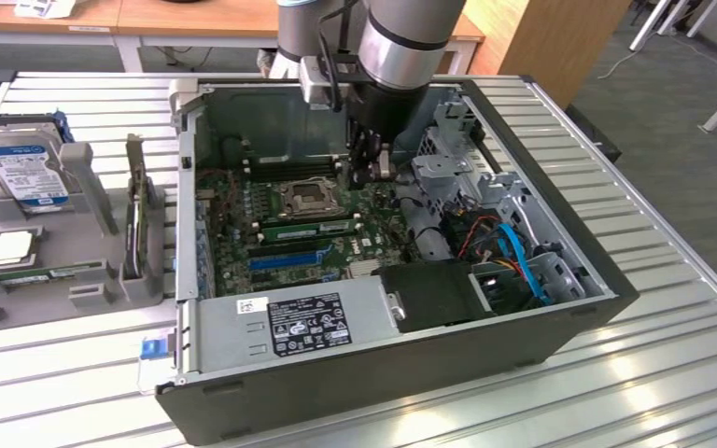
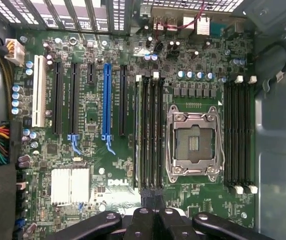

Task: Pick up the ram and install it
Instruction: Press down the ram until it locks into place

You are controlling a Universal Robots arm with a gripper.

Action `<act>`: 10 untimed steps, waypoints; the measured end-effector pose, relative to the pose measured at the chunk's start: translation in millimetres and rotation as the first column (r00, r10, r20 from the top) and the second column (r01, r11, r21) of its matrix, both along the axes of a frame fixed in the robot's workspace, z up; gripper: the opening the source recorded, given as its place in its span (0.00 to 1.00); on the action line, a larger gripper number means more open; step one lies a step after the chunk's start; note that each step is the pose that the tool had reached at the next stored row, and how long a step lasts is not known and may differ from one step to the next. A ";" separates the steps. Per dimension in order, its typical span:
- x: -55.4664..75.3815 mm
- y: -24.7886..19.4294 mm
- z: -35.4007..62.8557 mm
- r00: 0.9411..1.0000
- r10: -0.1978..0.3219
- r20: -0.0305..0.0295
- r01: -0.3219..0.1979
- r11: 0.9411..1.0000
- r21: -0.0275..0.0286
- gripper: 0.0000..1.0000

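A green ram stick point(image 1: 309, 227) stands on edge in one of the black memory slots beside the empty processor socket point(image 1: 305, 198). In the wrist view that ram point(image 2: 139, 131) shows edge-on in the outermost slot. My gripper point(image 1: 375, 177) reaches down into the open computer case and hovers just above the motherboard. Its black fingers are shut together, with nothing visible between them. In the wrist view the gripper point(image 2: 153, 196) hangs over one end of that bank of slots point(image 2: 153, 130). A second green stick point(image 1: 29, 276) lies in the grey holder outside the case.
The grey holder point(image 1: 85, 294) at the exterior view's left also carries a hard drive point(image 1: 22, 170), a square processor chip point(image 1: 7, 247) and an upright dark card point(image 1: 142, 224). Case walls, a drive cage point(image 1: 452, 177), the power supply point(image 1: 296, 322) and blue cables point(image 1: 521, 261) hem in the motherboard.
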State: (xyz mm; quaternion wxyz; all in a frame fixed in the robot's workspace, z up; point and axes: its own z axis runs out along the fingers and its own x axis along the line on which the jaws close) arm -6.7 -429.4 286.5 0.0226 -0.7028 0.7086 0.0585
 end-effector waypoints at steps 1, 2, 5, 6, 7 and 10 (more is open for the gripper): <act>0.0 0.0 -2.0 1.000 0.000 0.000 0.000 1.000 0.000 0.10; 0.0 0.0 -3.7 1.000 0.000 0.000 0.000 1.000 0.000 0.10; 0.0 0.0 -9.2 1.000 0.000 0.000 0.000 1.000 0.000 0.10; 0.0 0.0 -11.0 1.000 0.000 0.000 0.000 1.000 0.000 0.10; 0.0 0.0 -12.9 1.000 0.000 0.000 0.000 1.000 0.000 0.10; 0.0 0.0 -18.3 1.000 0.000 0.000 0.000 1.000 0.000 0.10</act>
